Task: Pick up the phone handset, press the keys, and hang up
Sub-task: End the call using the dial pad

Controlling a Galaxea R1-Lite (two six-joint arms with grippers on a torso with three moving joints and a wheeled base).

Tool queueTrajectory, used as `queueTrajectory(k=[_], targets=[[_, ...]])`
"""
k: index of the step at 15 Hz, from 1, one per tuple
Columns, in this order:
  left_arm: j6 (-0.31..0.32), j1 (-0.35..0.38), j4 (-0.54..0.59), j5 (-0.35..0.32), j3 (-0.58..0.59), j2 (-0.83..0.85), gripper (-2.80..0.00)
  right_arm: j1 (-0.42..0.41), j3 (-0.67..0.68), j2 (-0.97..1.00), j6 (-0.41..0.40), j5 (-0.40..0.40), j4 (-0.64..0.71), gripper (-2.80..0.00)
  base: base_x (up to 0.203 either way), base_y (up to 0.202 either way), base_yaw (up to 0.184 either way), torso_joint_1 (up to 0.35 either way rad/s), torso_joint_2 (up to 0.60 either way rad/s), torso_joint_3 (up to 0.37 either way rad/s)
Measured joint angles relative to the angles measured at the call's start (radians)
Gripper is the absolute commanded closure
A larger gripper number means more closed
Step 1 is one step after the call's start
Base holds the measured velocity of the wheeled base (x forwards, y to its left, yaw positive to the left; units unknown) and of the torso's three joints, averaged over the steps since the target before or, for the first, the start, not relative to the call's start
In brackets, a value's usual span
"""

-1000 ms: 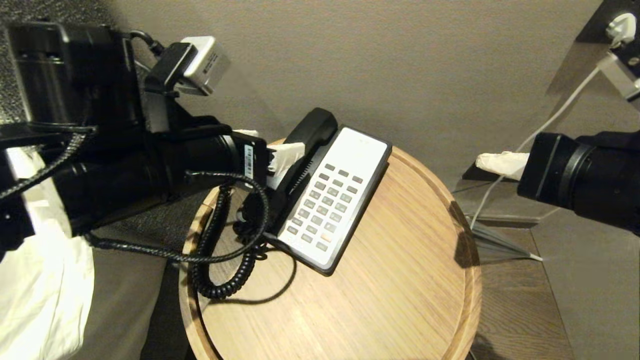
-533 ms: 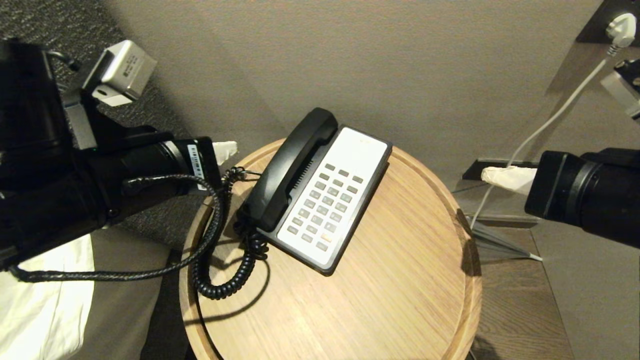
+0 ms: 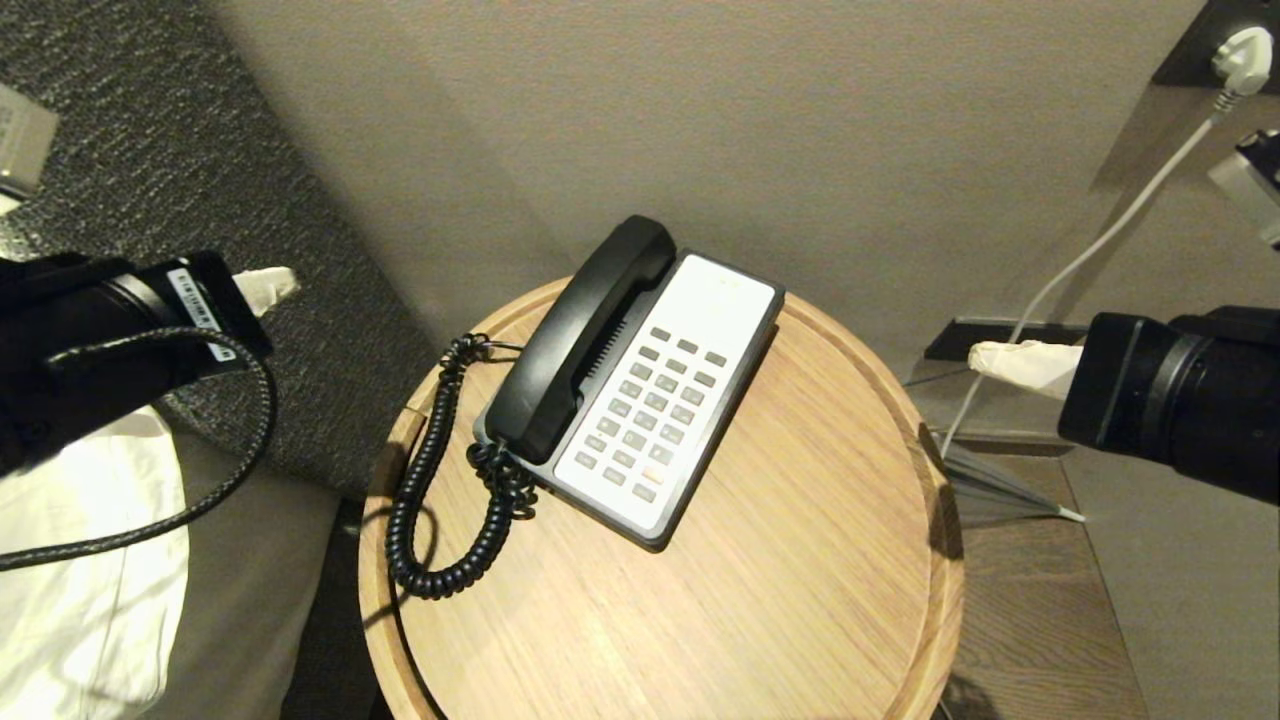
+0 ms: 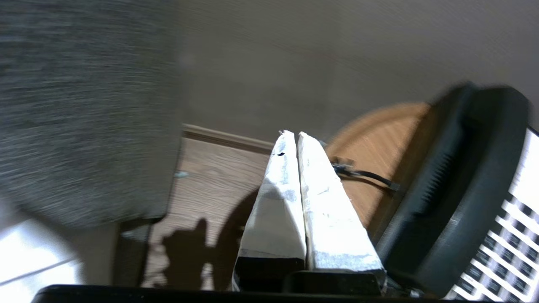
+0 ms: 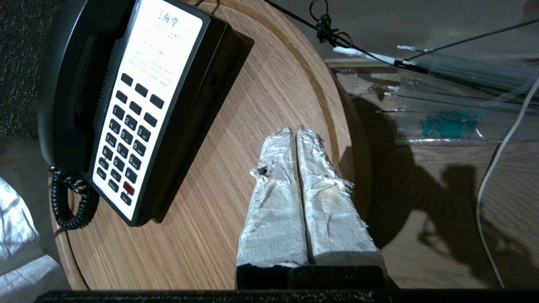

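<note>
Resting on its base, the phone handset lies untouched; left claw at nine o'clock and right claw at three o'clock are both pinched closed, holding nothing.

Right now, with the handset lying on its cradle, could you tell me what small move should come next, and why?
Probably none beyond parking the left gripper: the phone handset sits seated on the phone base, and both grippers, the right gripper too, are shut, empty and off the round table.
</note>
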Motion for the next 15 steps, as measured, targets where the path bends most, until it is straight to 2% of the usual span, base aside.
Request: queueTrajectory(k=[6, 8, 11, 15], targets=[[-0.011, 0.17, -0.013, 0.086, 0.15, -0.151, 0.0, 0.001, -0.006, 0.0, -0.001, 0.0, 0.0, 0.0, 0.0, 0.0, 0.0, 0.0, 0.0, 0.0], [-0.014, 0.215, -0.014, 0.111, 0.238, -0.225, 0.0, 0.001, -0.007, 0.0, -0.002, 0.0, 0.0, 0.0, 0.0, 0.0, 0.0, 0.0, 0.0, 0.0], [-0.017, 0.256, -0.009, 0.122, 0.37, -0.337, 0.0, 0.001, -0.01, 0.0, -0.002, 0.0, -0.001, 0.0, 0.0, 0.0, 0.0, 0.0, 0.0, 0.0], [-0.022, 0.267, -0.005, 0.121, 0.412, -0.397, 0.0, 0.001, -0.006, 0.0, -0.005, 0.0, -0.001, 0.0, 0.0, 0.0, 0.0, 0.0, 0.0, 0.0]])
